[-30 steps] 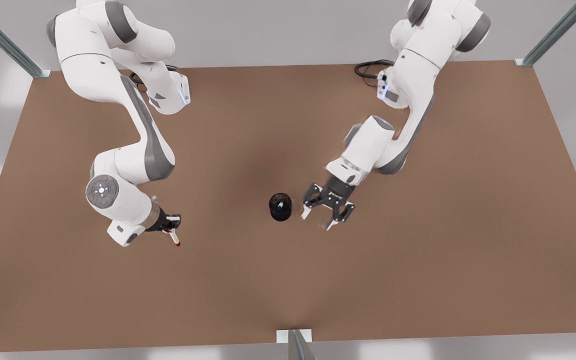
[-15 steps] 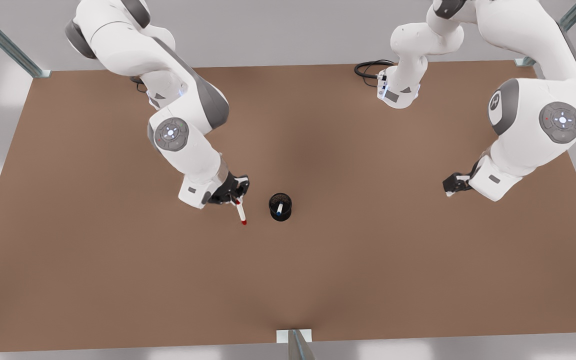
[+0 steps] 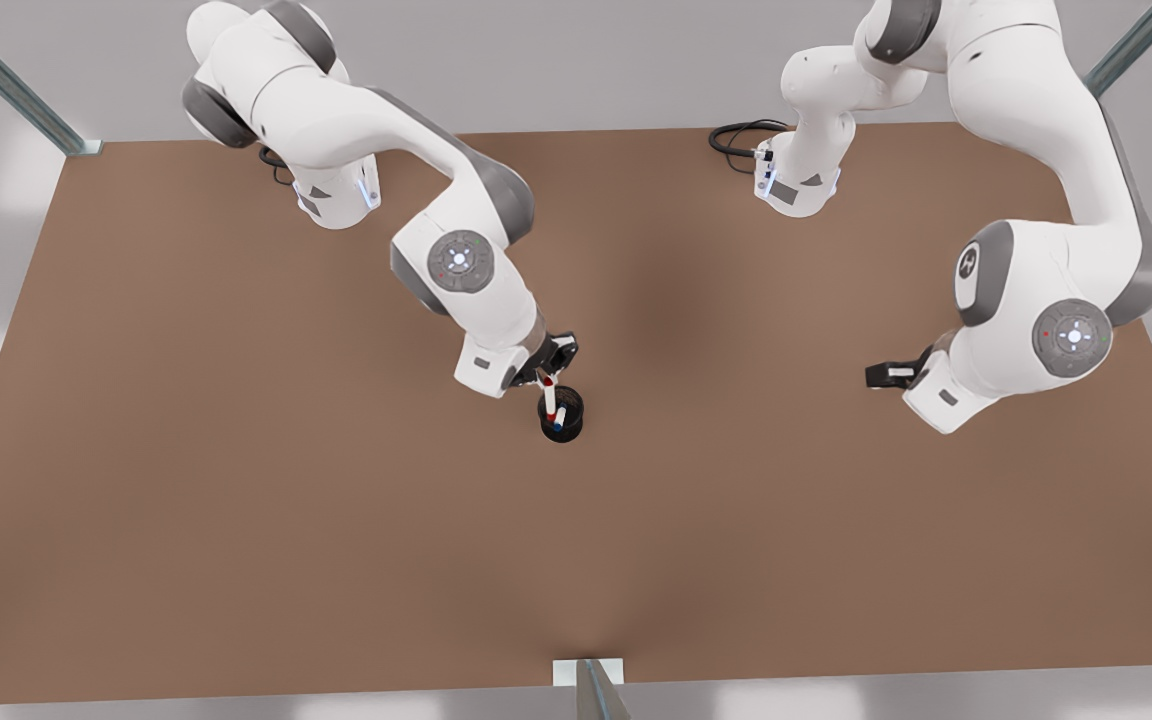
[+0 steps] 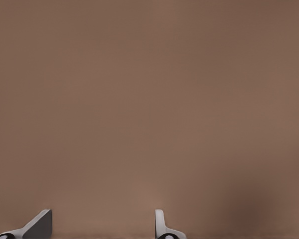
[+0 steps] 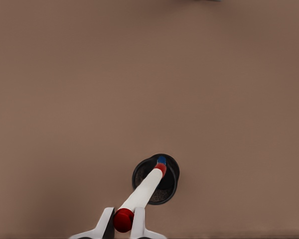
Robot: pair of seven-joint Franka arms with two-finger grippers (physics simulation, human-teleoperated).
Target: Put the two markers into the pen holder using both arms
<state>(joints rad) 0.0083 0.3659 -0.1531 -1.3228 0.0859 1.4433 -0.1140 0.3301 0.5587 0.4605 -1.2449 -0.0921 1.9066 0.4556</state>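
Flat brown table (image 3: 236, 520), wide room near every edge. Right gripper (image 3: 546, 377) clenched on red-capped white marker (image 3: 548, 395) above black round pen holder (image 3: 563, 430). Left gripper (image 3: 874, 375) released, front view's right.

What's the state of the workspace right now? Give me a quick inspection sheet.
Surface: brown table, bare apart from the job's things.
Job's things: pen holder upright near the table's middle; blue-capped marker inside it; red-capped marker gripped, its lower end over the holder's opening.
Clutter: nothing seen.
Grippers: right gripper shut on the red-capped marker above the holder; left gripper open, empty, waiting at the front view's right.
Cables: black cable coiled at one arm's base.
Surroundings: metal frame posts at the corners, grey floor.
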